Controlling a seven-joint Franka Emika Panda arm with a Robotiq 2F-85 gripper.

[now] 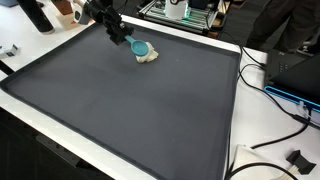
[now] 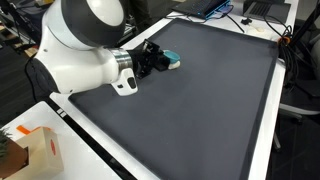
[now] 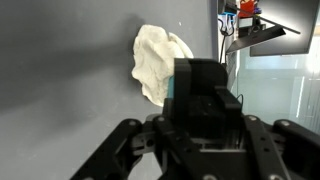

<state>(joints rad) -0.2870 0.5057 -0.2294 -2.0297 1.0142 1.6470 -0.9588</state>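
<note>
My gripper (image 1: pixel 128 41) hangs over the far left part of a dark grey mat (image 1: pixel 150 115) and is shut on a small teal object (image 1: pixel 139 47). Right beside and below it lies a crumpled white cloth (image 1: pixel 149 58). In the other exterior view the white arm fills the left side, and the gripper (image 2: pixel 158 61) holds the teal object (image 2: pixel 171 61) low over the mat (image 2: pixel 210 100). In the wrist view the gripper (image 3: pixel 205 105) grips the teal object, mostly hidden behind its dark fingers. The white cloth (image 3: pixel 158 58) lies just beyond it.
The mat covers a white table (image 1: pixel 232 140). Black cables (image 1: pixel 272 148) and dark electronics (image 1: pixel 292 72) sit to the right. A metal frame (image 1: pixel 180 12) stands behind the far edge. A cardboard box (image 2: pixel 30 150) sits at the table's near corner.
</note>
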